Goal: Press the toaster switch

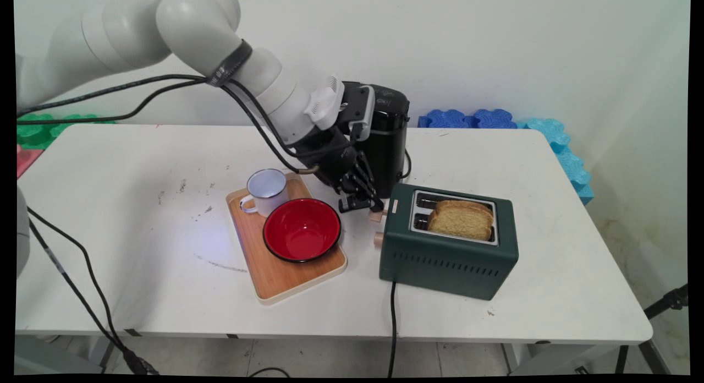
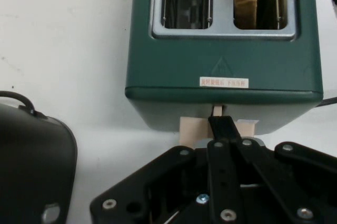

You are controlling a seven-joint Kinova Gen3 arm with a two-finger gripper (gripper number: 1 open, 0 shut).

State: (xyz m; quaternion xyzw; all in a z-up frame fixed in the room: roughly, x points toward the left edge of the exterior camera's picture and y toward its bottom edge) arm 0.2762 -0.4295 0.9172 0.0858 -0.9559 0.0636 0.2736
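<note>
Just beside the pincer (image 1: 367, 206), the toaster's lever (image 1: 377, 214).

Wooden tray (image 1: 286, 278) on white table (image 1: 137, 251). On tray: red bowl (image 1: 302, 229), white enamel mug (image 1: 266, 191) just behind it, touching. Black appliance (image 1: 388, 146) behind tray, to the right. Blue foam mats (image 1: 495, 119) by wall, well apart from tray.

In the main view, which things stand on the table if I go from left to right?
White mug → red bowl, both on the wooden tray → gripper at the toaster's lever → green toaster holding the toast. The black appliance behind overlaps the gripper, so I leave it out.
</note>
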